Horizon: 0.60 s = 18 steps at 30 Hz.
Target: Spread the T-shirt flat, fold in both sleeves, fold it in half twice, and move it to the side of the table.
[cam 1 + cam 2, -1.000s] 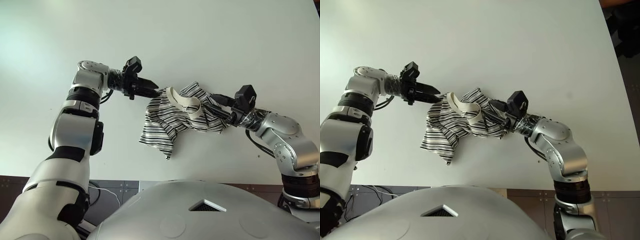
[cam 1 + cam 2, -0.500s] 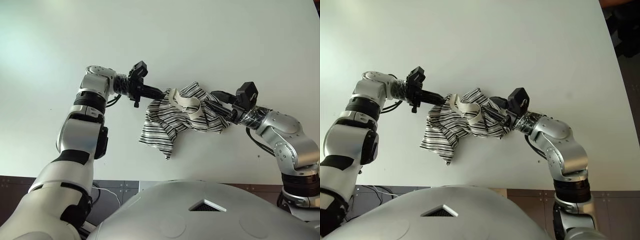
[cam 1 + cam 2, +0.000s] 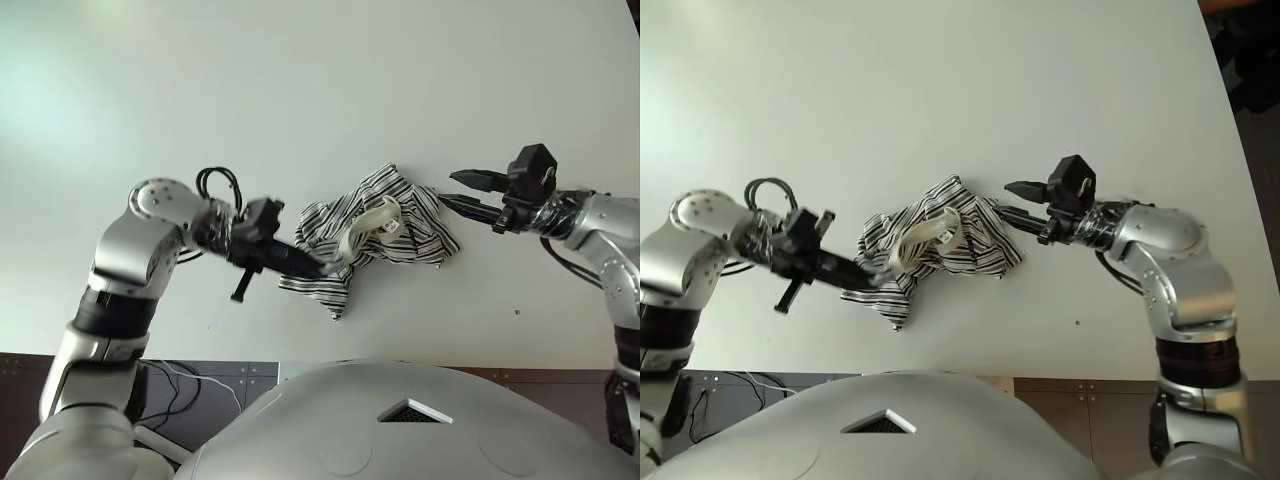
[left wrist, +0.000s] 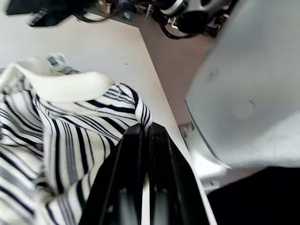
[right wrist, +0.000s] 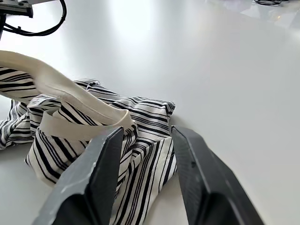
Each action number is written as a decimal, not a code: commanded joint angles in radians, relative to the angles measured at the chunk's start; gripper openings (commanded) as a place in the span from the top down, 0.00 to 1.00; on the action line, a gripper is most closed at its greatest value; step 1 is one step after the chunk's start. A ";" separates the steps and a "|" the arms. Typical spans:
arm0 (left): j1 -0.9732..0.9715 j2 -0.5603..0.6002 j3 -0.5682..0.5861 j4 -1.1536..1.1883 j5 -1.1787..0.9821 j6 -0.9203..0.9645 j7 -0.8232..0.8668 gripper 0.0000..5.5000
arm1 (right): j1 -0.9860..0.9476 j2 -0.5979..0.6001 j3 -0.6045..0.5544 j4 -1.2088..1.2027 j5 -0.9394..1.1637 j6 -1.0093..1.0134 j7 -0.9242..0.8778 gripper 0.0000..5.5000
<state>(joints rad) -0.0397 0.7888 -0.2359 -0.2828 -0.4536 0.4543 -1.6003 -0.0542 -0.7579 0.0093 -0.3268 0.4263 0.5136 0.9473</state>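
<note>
Spreading stage: the left gripper (image 3: 310, 267) is pinching the crumpled black-and-white striped fabric T-shirt (image 3: 405, 225) between closed fingers (image 4: 133, 159), while the right gripper (image 3: 447, 189), fingers wide apart, is likely needing a hold opposite.

T-shirt (image 3: 405, 232): narrow black stripes on white ground; stripe spacing uneven, thin lines grouped between broader white bands. Collar (image 3: 362, 222): plain cream band, no stripes. Table (image 3: 320, 90): plain white, no pattern. Left gripper (image 3: 318, 268): glossy black fingers. Right gripper (image 3: 449, 188): black fingers, black camera block behind. Left arm (image 3: 135, 245), right arm (image 3: 605, 215): silver-grey shells, black joints. Cable (image 3: 215, 183): black loop at left wrist. Floor (image 4: 180, 65): brown.
</note>
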 commanded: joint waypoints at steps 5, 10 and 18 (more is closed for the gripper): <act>0.078 0.108 -0.091 0.004 0.156 -0.196 0.010 0.98 | -0.323 -0.048 0.196 0.182 -0.119 -0.110 0.256 0.66; 0.018 0.091 -0.147 0.056 0.218 -0.258 0.008 0.98 | -0.522 0.009 0.380 0.411 -0.135 -0.019 0.514 0.66; 0.026 0.078 -0.162 0.015 0.193 -0.243 0.043 0.98 | -0.538 0.115 0.489 0.485 -0.203 0.074 0.505 0.66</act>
<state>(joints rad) -0.0197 0.8721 -0.3975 -0.2501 -0.2574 0.1976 -1.5843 -0.6141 -0.6387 0.4708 0.1946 0.2626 0.6018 1.4746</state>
